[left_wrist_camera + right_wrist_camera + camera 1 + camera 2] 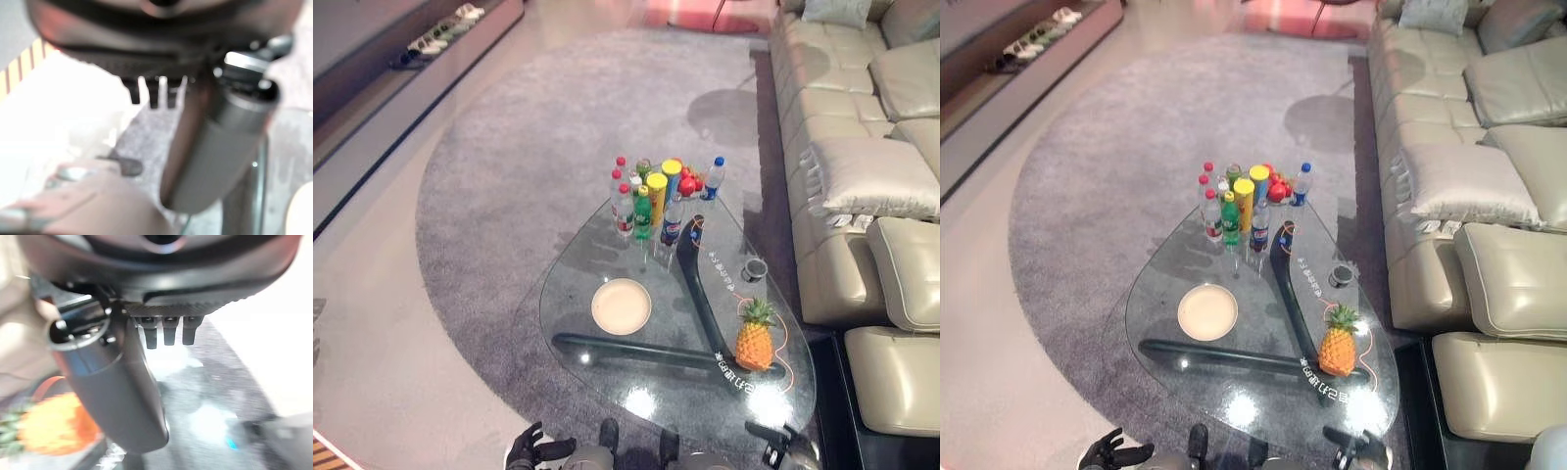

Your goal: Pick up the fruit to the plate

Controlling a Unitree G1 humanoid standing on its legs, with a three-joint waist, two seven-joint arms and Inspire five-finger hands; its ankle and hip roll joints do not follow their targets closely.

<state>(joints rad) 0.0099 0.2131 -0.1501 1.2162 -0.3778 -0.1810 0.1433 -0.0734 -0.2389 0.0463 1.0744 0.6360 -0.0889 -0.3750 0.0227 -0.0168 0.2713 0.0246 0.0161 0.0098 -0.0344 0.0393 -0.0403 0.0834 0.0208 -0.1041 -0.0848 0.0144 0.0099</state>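
Pineapple point(755, 338) stood upright on the glass table point(607, 255): probably heavy, stiff, prickly; best gripped round its body. Both hands hung relaxed, empty.

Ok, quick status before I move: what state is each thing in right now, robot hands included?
pineapple: upright on the glass table, not held
plate: holds nothing
bottles: standing upright in a cluster at the table's far end
left robot hand: open, holding nothing, at the table's near edge
right robot hand: open, holding nothing, near the pineapple
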